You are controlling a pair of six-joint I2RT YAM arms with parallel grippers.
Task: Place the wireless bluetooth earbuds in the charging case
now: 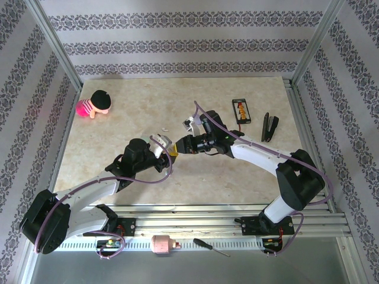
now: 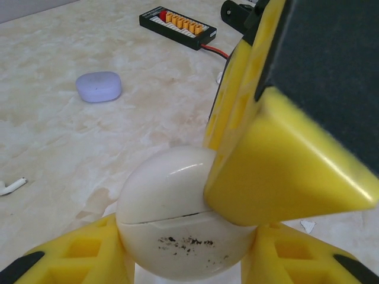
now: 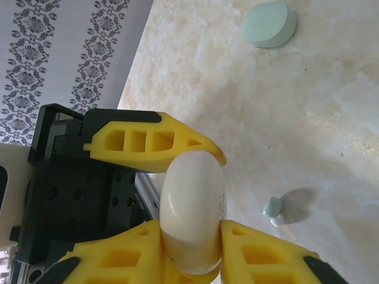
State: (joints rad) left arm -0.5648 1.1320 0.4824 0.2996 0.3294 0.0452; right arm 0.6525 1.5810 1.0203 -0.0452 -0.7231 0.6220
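Judges the task barely begun: finds no earbud seated in any visible case. Locates the white charging case (image 2: 172, 201) over the middle of the table (image 1: 177, 100), pinched between both arms. Finds the left gripper (image 2: 188, 263) pressed onto its flanks and the right gripper (image 3: 190, 255) clamped across it from the opposite side, fingers (image 3: 260, 254) touching the shell. Finds that the case hangs clear of the tabletop. Reads a thin seam round the case's waist with no gap, so rates the lid as shut. Rates opening it, picking up buds and seating them as outstanding. Locates a white earbud (image 2: 12, 186) lying loose on the table off to one side, and a pale green earbud (image 3: 272, 208) loose near the held case. Notes a lavender case (image 2: 98, 86) and a green case (image 3: 269, 23) lying apart, both closed and untouched. Records the white case as a smooth, glossy, pebble-shaped hard shell, marked with dark specks below the seam. Records the fingers as matt yellow wedges with hollow cells and dark pads. Records the tabletop as pale, marble-patterned and flat. Rates the rounded shell as liable to slip under a skewed pinch.
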